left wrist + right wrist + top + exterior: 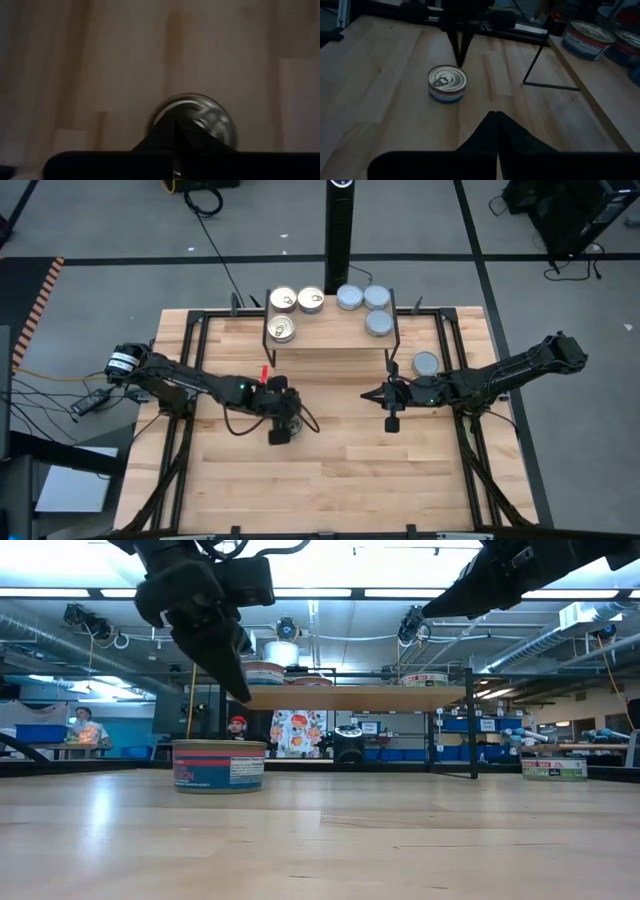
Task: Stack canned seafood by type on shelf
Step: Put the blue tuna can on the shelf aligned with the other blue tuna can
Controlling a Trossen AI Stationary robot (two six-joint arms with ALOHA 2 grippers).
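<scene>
**Kid:** Hanging over the worktop, what is the left pincer doing?

**Helper:** Its fingers are pressed together, holding nothing. It floats just above one gold-lid tin on the worktop.

**Kid:** And the shelf?

**Helper:** It is at the far middle. Three gold-lid tins sit on its left, three grey-lid tins on its right.

**Kid:** And the right side?

**Helper:** One grey-lid tin rests by the shelf. The right pincer is near it, pressed together, empty.

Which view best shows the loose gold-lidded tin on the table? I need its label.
The low view: the tin shows its side label. The right wrist view shows its lid, the high view hides it under the left gripper, and the left wrist view is blurred.
</scene>
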